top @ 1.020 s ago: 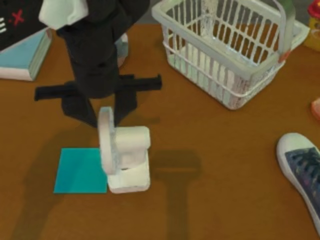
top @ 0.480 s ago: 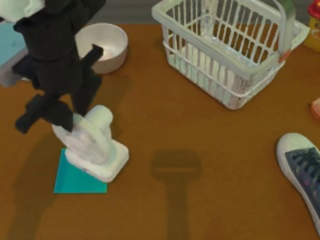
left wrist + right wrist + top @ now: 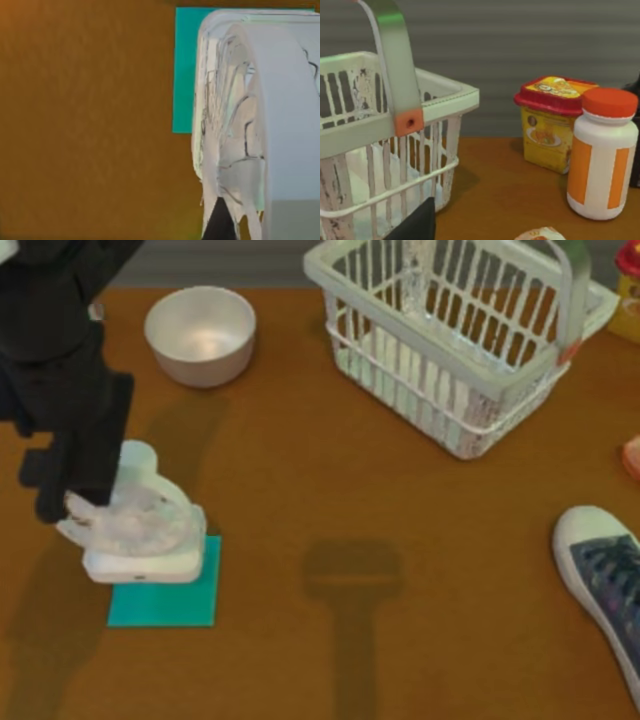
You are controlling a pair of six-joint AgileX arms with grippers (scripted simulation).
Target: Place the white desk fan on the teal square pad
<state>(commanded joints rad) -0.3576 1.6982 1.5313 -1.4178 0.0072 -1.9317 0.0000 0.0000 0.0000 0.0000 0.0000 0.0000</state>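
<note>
The white desk fan (image 3: 135, 525) is small and all white plastic, with a round ribbed guard standing over a boxy base with rounded corners. In the top view it sits at the left of the frame, its base overlapping the upper left part of the teal square pad (image 3: 170, 590) and hanging past the pad's left edge onto the brown table (image 3: 330, 470). The pad is a thin, flat turquoise square, with its lower and right parts bare.

The left gripper (image 3: 70, 495) comes down from the upper left corner as a black bulk, its tip right at the guard's left side and touching it. It seems clamped on the guard's rim, though the fingers are mostly hidden. In the left wrist view the guard (image 3: 255, 125) fills the right half, one dark finger tip (image 3: 217, 222) showing beneath it and the pad (image 3: 185, 70) behind.

The right gripper is out of sight in the top view. Its wrist camera faces a white wire basket (image 3: 380, 165), a yellow tub with a red lid (image 3: 552, 125) and a white bottle with an orange cap (image 3: 602, 155).

A white bowl (image 3: 200, 335) sits above the fan in the top view, and a sneaker (image 3: 605, 575) lies at the right edge.
</note>
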